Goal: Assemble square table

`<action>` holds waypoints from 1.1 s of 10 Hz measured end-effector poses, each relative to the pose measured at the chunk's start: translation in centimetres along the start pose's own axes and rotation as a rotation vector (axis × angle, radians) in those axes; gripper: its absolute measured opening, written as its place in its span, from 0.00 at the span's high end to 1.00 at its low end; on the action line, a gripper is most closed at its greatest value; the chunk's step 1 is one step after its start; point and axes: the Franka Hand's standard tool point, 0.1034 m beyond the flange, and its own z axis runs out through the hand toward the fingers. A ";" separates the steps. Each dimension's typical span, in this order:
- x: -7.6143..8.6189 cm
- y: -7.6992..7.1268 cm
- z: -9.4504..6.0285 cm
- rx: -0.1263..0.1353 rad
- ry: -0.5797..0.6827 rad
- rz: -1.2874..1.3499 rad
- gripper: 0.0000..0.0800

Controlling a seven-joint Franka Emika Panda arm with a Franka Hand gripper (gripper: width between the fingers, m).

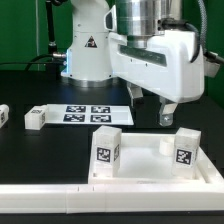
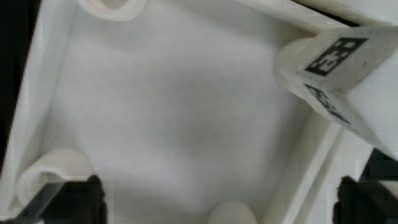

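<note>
From the exterior view, I'm watching the tool [image 1: 163, 112] hovering just above the square tabletop [image 1: 140, 168], which is lying on the counter [image 1: 40, 150] with two tagged legs [image 1: 106, 150] [image 1: 183, 148] standing upright on it. Switching to the wrist view, the tool [image 2: 228, 200] is showing its fingers [image 2: 80, 196] standing wide apart, gripping nothing, over the tabletop [image 2: 178, 100] beside one leg [image 2: 329, 55].

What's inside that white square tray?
Two tagged white legs stand inside the tabletop: one leg at the exterior view's left, another leg at its right. Between them it looks bare. What lies beneath each is covered.
</note>
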 end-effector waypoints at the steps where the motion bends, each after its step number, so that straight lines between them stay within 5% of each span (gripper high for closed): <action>1: 0.0 0.0 0.0 0.001 0.000 0.016 0.19; 3: -0.2 0.0 0.1 0.003 -0.009 0.137 0.19; 6: 0.0 3.1 1.8 -0.028 -0.008 0.157 0.19; 10: 0.0 2.7 1.8 -0.023 -0.007 0.156 0.19; 11: 0.0 3.9 2.6 -0.027 -0.015 0.198 0.19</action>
